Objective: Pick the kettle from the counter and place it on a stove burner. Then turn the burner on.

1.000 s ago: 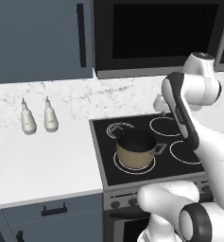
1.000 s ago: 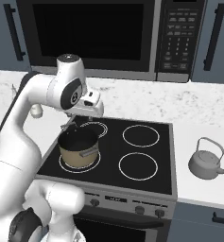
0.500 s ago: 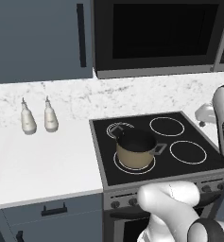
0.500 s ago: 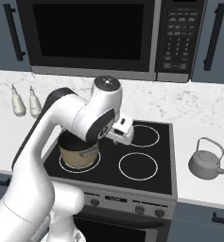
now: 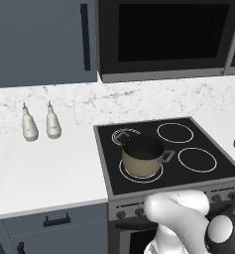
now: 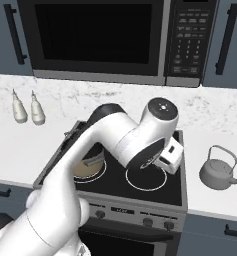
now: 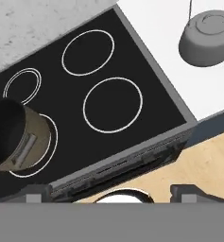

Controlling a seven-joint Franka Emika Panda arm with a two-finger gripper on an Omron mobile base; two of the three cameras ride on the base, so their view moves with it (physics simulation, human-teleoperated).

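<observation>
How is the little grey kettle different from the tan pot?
The kettle is silver-grey; the pot is tan with a dark inside. The kettle has a thin arched wire handle over its domed lid; the pot has side handles. The kettle sits on the white counter; the pot sits on the black cooktop. Both stand upright.

Tan pot (image 5: 142,158) on front-left ring; two bottles (image 5: 38,122) by backsplash.

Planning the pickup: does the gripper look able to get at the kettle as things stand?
Probably yes. The kettle stands alone on the counter right of the cooktop, handle upright, nothing over it; the pot sits well away.
</observation>
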